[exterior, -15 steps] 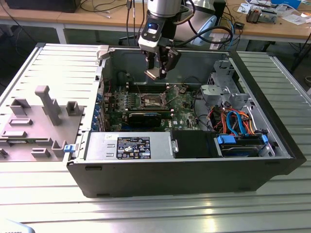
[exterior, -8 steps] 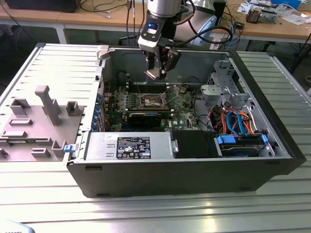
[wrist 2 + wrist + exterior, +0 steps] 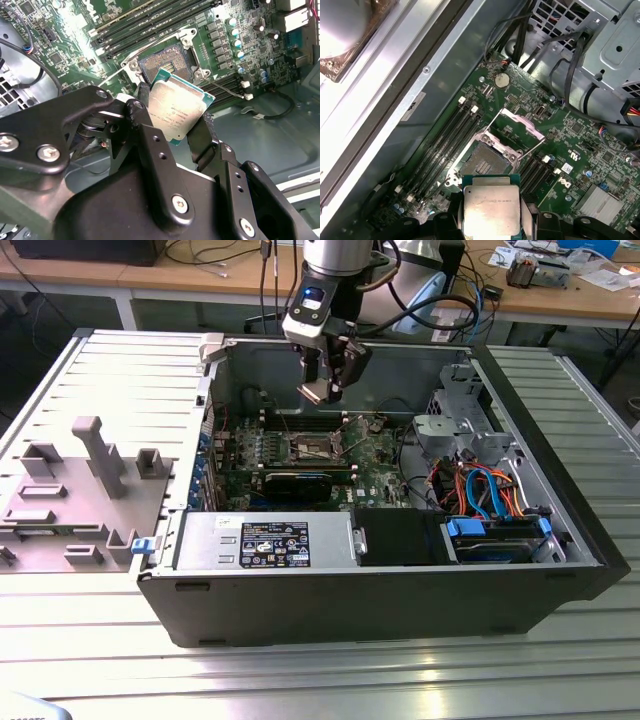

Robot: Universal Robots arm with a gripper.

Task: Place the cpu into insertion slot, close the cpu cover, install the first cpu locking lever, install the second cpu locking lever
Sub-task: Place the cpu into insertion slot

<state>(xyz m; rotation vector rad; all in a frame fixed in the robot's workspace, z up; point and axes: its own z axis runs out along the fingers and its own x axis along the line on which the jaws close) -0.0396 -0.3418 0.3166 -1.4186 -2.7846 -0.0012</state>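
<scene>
Holds the cpu (image 3: pixel 175 112) by 2 opposite edges, clamped in the claw (image 3: pixel 492 222), up in the air. Probably light, stiff and slick on top, fragile underneath, so best gripped at the edges only. Below and just ahead of the claw: insertion slot (image 3: pixel 484 161) bare, cpu cover (image 3: pixel 520 121) standing open. Cannot see the cpu's underside; slot contacts hard to make out.

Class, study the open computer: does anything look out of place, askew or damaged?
Nothing looks damaged or spilled. The cpu is clamped by the gripper, not yet in the insertion slot, whose cover stands raised.
</scene>
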